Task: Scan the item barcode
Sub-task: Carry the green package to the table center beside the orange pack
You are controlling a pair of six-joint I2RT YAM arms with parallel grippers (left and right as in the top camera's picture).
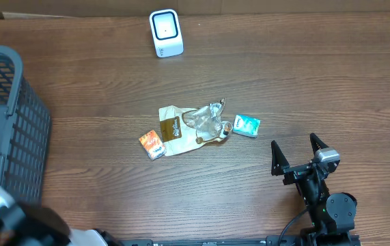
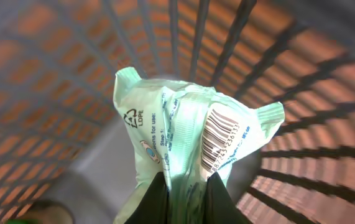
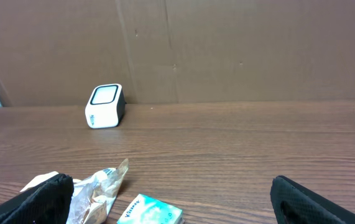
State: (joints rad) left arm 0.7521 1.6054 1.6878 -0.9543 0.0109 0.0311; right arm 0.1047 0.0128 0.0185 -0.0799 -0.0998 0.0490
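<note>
Seen through the left wrist view, my left gripper (image 2: 186, 194) is shut on the top end of a pale green plastic packet (image 2: 177, 137). A black-and-white barcode (image 2: 219, 140) faces the camera on its right side. The packet hangs inside the grey slatted basket (image 2: 227, 37), which stands at the table's left edge (image 1: 24, 137). The white scanner (image 1: 165, 32) stands upright at the far middle of the table and shows in the right wrist view too, as the scanner (image 3: 104, 106). My right gripper (image 1: 297, 154) rests open near the front right, nothing between its fingers.
Mid-table lie a crumpled brown-and-white bag (image 1: 188, 126), a small orange packet (image 1: 152, 144) and a teal tissue pack (image 1: 246, 126). The right wrist view shows the bag (image 3: 96, 186) and tissue pack (image 3: 152, 211) just ahead of the open fingers. A cardboard wall backs the table.
</note>
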